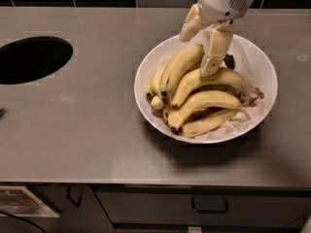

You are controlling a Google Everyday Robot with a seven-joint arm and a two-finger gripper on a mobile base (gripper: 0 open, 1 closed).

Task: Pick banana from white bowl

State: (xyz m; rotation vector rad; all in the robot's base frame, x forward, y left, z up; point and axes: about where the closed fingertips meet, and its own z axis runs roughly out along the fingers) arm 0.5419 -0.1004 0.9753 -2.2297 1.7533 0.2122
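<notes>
A wide white bowl (257, 62) lined with crinkled paper stands on the grey counter and holds several yellow bananas. My gripper (196, 55) hangs over the bowl's back half, open. One finger (214, 50) points down and touches the top of the pile. The other finger (189, 27) is spread out to the left, above the fruit. The end of the top banana (181, 66) lies between them. A dark knobby lump (228, 61) shows just behind the lower finger; I cannot tell which banana it belongs to. Nothing is held.
A round black hole (31, 58) is cut into the counter at the left. Dark tiles run along the back wall. Drawer fronts with a handle (210, 208) lie below the counter's front edge.
</notes>
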